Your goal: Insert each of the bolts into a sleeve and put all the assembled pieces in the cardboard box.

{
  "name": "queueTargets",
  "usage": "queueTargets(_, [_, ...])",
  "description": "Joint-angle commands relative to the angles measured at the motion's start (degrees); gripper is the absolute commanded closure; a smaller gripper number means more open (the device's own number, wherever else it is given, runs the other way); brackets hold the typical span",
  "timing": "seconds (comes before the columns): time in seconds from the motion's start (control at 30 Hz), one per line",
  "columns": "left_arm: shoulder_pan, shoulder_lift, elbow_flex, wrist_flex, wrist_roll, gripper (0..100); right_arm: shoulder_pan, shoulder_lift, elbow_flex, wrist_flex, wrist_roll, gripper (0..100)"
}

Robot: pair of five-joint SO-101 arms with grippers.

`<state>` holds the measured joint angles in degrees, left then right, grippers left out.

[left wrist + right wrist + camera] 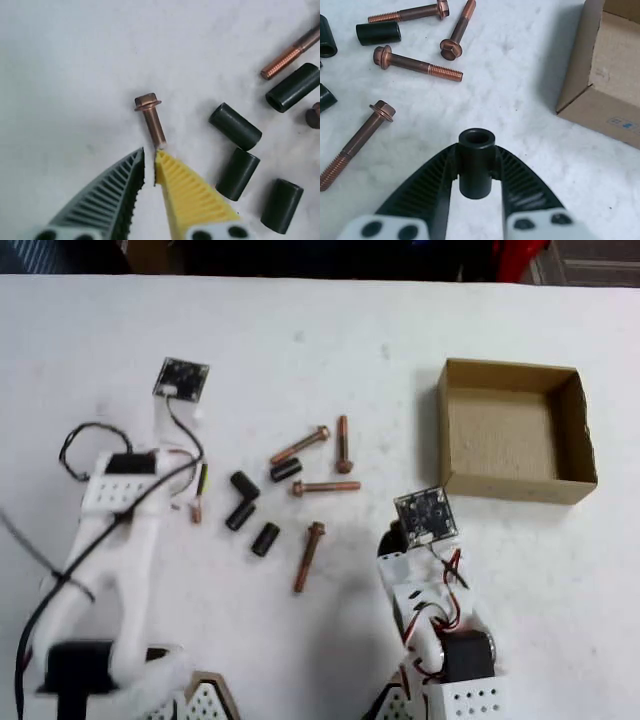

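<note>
My left gripper [150, 156], with one grey and one yellow finger, is shut on the threaded end of a copper bolt [152, 122]; the bolt's head points away from the fingers. In the high view this gripper [198, 496] sits left of the loose parts. My right gripper [476, 151] is shut on a black sleeve [476, 165], held upright with its bore facing the camera. It sits in the high view [392, 538] below and left of the cardboard box [515, 430]. Several loose bolts [309, 556] and black sleeves [265, 538] lie between the arms.
The open box [600, 85] stands at the right with nothing inside it. Other bolts [417, 64] lie on the white table beyond the held sleeve. Loose sleeves [235, 126] lie close beside the left gripper. Cables trail from the left arm [110, 500].
</note>
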<state>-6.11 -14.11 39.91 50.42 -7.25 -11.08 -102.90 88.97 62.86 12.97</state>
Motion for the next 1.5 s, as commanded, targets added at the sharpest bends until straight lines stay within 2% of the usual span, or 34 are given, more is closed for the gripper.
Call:
queueTargets(0.0, [-0.4,6.4,-6.5,-1.3,5.8,87,0.7,-0.4,-0.3,-1.5,0.4,98.1])
queueTargets(0.17, [-0.6,15.6,-12.7,-1.3,9.9,87,0.7,-0.4,-0.3,-1.5,0.4,98.1])
queueTargets(0.53, [-4.8,30.7,-23.2,-1.2,10.0,87,0.7,-0.4,-0.3,-1.5,0.4,98.1])
queueTargets(0.7, [-4.4,31.6,-25.0,0.7,9.9,89,0.7,-0.4,-0.3,-1.5,0.4,98.1])
queueTargets(0.93, [-4.0,32.5,-24.8,0.7,9.7,97,0.7,-0.4,-0.3,-1.5,0.4,98.1])
queueTargets(1.23, [-2.2,34.1,-24.8,0.8,9.6,98,0.7,-0.4,-0.3,-1.5,0.4,98.1])
queueTargets(1.47, [3.1,27.4,-25.3,9.9,9.5,98,0.5,-0.4,-0.2,-1.5,0.4,98.1])
